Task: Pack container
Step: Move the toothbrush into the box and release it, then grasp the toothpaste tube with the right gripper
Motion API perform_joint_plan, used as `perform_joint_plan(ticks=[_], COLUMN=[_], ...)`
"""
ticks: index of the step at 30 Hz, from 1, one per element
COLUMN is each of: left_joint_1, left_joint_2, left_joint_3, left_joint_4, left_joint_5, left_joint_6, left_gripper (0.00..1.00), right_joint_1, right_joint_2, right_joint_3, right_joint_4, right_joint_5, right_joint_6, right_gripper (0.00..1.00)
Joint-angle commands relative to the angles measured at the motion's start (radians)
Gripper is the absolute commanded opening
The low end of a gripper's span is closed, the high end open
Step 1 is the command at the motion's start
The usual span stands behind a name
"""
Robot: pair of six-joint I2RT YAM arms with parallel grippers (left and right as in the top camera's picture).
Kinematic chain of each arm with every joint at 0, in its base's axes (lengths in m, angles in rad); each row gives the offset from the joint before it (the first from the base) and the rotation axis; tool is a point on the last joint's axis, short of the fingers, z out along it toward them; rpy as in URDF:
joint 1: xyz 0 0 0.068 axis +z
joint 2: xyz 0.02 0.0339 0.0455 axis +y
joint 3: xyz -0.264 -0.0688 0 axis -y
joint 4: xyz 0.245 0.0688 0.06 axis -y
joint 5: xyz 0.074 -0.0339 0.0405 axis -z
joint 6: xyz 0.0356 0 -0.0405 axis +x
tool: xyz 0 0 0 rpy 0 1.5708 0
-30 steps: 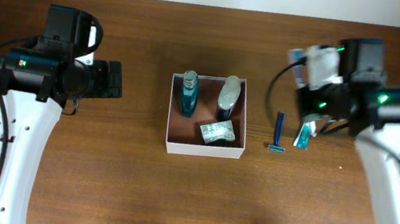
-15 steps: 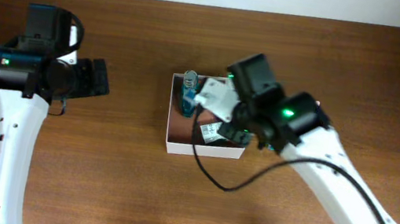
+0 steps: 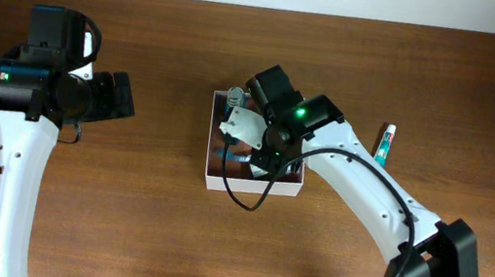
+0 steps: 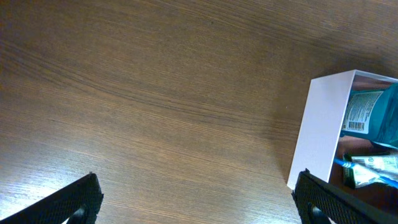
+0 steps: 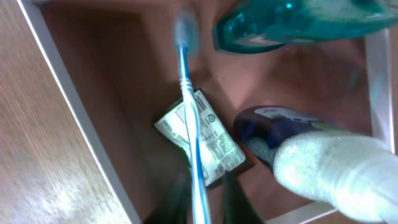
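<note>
The container [image 3: 250, 187] is a white-walled box with a reddish-brown inside at the table's middle; it also shows in the left wrist view [image 4: 320, 130] and the right wrist view [image 5: 74, 106]. In it lie a teal bottle [image 5: 298, 22], a dark bottle with a white cap [image 5: 329, 162] and a green-white packet [image 5: 214, 140]. My right gripper [image 3: 261, 146] is low over the container, shut on a thin blue-and-white toothbrush [image 5: 189, 106] above the packet. My left gripper [image 3: 121, 98] is open and empty over bare table left of the container.
A white-and-teal tube [image 3: 384, 144] lies on the wooden table right of the container. My right arm reaches across from the lower right. The table's far edge runs along the top of the overhead view.
My right arm has swung left from the table's right side to over the container, bringing the toothbrush, which has left the table. My left arm shifted slightly left.
</note>
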Motion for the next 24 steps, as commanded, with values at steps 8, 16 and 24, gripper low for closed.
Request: perform_joint_plan(ticks=[8, 16, 24], left_joint_1=[0.003, 0.003, 0.003], left_joint_2=[-0.014, -0.015, -0.015], left_joint_3=[-0.001, -0.001, -0.001], left_joint_4=[-0.001, -0.001, -0.002], left_joint_5=[0.010, -0.005, -0.005], left_joint_6=[-0.006, -0.006, -0.006], left_gripper=[1.00, 1.00, 1.00], right_joint_1=[0.007, -0.133, -0.574], right_joint_2=[-0.058, -0.326, -0.328], right_joint_3=[0.011, 0.011, 0.008], right_joint_4=[-0.009, 0.018, 0.005], right_joint_5=[0.022, 0.227, 0.041], right_joint_6=[0.114, 0.512, 0.769], right_gripper=[0.39, 0.59, 0.77])
